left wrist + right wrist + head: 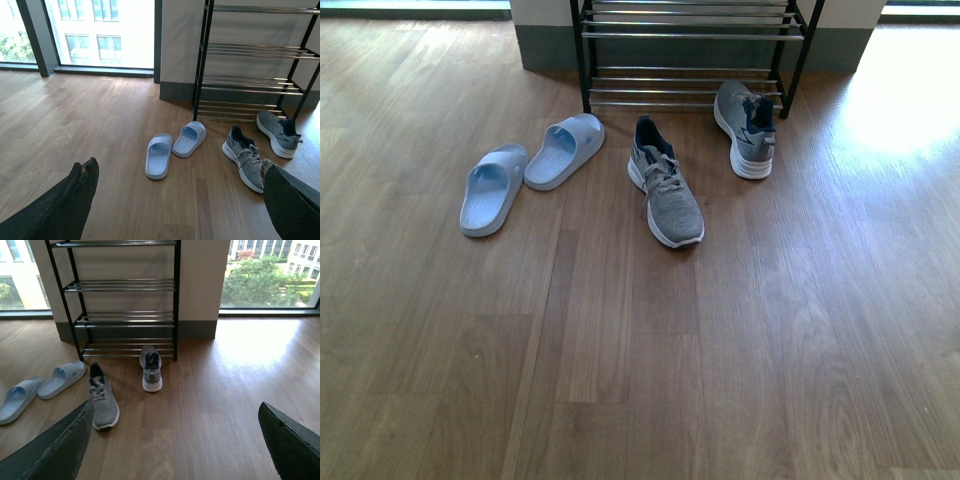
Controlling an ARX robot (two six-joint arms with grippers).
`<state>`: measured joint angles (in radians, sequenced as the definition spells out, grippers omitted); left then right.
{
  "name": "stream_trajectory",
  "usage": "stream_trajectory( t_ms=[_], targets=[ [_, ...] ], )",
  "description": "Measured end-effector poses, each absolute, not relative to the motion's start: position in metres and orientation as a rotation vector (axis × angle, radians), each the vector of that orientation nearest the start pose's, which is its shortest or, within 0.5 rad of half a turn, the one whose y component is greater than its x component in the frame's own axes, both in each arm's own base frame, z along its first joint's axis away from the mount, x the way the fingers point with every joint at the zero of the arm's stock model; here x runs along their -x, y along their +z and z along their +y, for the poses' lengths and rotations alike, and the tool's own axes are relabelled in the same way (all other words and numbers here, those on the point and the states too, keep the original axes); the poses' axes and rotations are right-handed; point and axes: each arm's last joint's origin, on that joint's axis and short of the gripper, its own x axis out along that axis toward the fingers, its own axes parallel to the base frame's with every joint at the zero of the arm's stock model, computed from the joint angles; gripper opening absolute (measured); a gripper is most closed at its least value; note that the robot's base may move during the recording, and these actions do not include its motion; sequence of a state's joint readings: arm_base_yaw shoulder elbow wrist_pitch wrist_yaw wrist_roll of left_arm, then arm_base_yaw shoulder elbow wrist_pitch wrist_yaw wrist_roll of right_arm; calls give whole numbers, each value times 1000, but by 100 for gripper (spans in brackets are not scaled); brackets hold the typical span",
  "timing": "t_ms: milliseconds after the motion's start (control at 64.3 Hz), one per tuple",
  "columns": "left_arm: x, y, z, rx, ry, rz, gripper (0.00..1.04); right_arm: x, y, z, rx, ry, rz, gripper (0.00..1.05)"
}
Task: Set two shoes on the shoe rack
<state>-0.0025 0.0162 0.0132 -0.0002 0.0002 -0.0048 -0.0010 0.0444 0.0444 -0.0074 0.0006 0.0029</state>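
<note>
Two grey knit sneakers lie on the wood floor: one point(665, 182) point(243, 157) point(102, 396) points toward me, the other point(745, 127) point(277, 132) point(150, 367) rests with its toe under the shoe rack point(688, 40) point(250, 50) point(125, 286). Two light-blue slides point(492, 187) point(564, 149) point(159, 155) point(190, 138) point(18, 397) point(63, 378) lie to the left of them. The rack's shelves hold nothing. My left gripper point(181, 189) is open, well short of the shoes. My right gripper point(176, 430) is open above bare floor. Neither arm shows in the front view.
The rack stands against a white wall with a grey baseboard point(550, 48). Floor-to-ceiling windows point(105, 32) point(270, 275) flank the wall. Bright sunlight falls on the floor point(895, 100) at the right.
</note>
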Motion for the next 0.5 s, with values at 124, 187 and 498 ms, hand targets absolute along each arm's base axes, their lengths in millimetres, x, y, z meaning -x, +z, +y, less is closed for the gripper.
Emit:
stream_trajectory(
  t_ms=[124, 187, 498],
  targets=[
    [-98, 167, 0, 5, -2, 3, 95, -98, 175, 0, -3, 0, 7, 96],
    [-98, 167, 0, 5, -2, 3, 95, -98, 175, 0, -3, -1, 7, 96],
    [-98, 167, 0, 5, 0, 3, 95, -98, 175, 0, -2, 2, 7, 96]
  ],
)
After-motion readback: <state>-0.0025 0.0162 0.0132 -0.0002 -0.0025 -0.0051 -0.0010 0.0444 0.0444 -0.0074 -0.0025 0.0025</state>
